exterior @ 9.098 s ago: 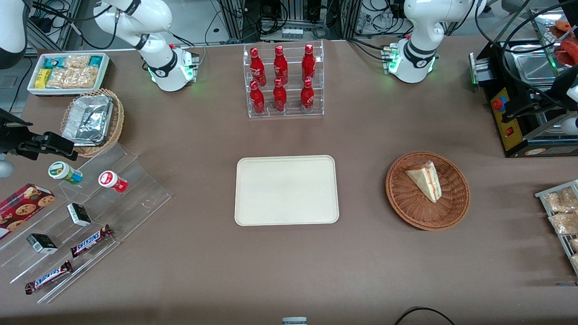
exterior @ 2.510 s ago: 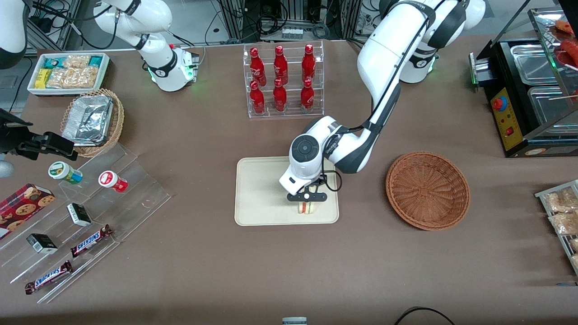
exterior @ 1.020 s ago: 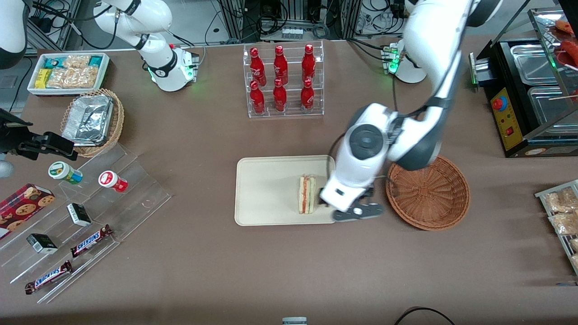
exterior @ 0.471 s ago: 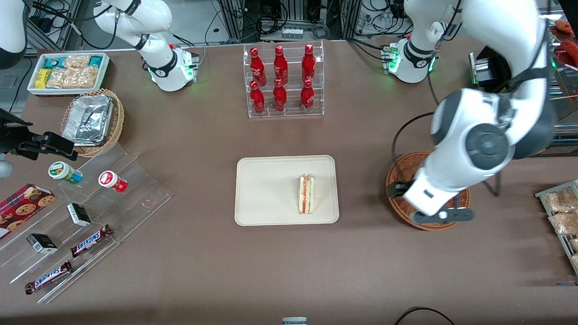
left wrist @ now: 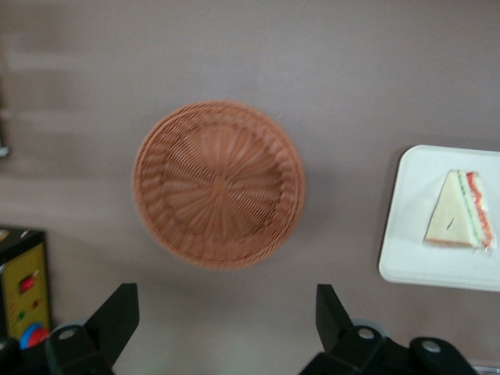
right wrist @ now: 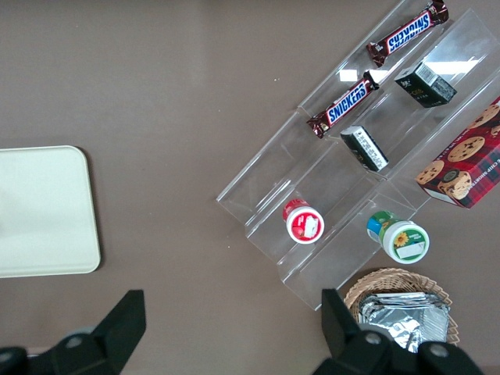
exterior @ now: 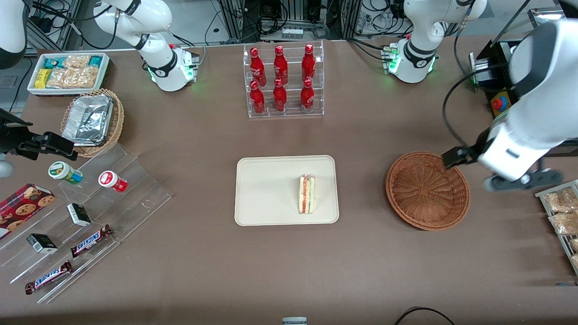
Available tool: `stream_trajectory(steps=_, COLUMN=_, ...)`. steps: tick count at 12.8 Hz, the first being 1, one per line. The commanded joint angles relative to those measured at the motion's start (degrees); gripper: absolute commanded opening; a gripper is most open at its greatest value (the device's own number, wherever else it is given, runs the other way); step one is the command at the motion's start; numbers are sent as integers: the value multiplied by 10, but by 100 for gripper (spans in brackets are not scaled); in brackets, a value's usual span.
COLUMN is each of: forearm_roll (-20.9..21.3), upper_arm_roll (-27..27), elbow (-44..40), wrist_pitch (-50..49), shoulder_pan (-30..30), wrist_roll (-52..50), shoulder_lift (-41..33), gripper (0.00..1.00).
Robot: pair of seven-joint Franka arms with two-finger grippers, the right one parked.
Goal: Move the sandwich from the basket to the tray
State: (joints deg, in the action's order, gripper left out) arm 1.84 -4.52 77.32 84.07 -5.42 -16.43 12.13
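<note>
The sandwich (exterior: 306, 194), a pale wedge with a red and green stripe, lies on the cream tray (exterior: 266, 189), close to the tray's edge nearest the basket. The reddish-brown wicker basket (exterior: 426, 189) stands empty beside the tray, toward the working arm's end. The left arm's gripper (exterior: 521, 181) hangs high above the table, past the basket's outer rim. The wrist view looks down on the basket (left wrist: 219, 183), the tray (left wrist: 414, 258) and the sandwich (left wrist: 457, 212). There the gripper (left wrist: 226, 301) is open, with its black fingers (left wrist: 117, 316) wide apart and nothing between them.
A clear rack of red bottles (exterior: 282, 81) stands farther from the camera than the tray. A black machine (exterior: 508, 122) and a rack of snack packets (exterior: 562, 212) sit near the gripper. Toward the parked arm's end are a stepped acrylic display (exterior: 81, 212) and a tan foil-filled basket (exterior: 92, 119).
The sandwich went from the basket to the tray and was let go there. Over the last second the open gripper sank and swung away over the basket toward the working arm's end.
</note>
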Motion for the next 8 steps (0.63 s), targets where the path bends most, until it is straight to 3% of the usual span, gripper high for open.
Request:
stream_trajectory(steps=1, forearm_roll=0, upper_arm_roll=-7, elbow=60, wrist_pitch=-25, shoulder_pan=16, wrist_roll=3, shoulder_lift=-72, gripper=100)
stream_trajectory(steps=3, forearm_roll=2, upper_arm_roll=-4, elbow=97, wrist_pitch=-29, shoulder_pan=27, wrist_roll=6, shoulder_lift=-109, gripper=100)
stream_trajectory(steps=8, forearm_roll=-31, upper_arm_roll=13, elbow=99, wrist_pitch=-17, shoulder_pan=38, wrist_roll=61, shoulder_lift=-112, gripper=100)
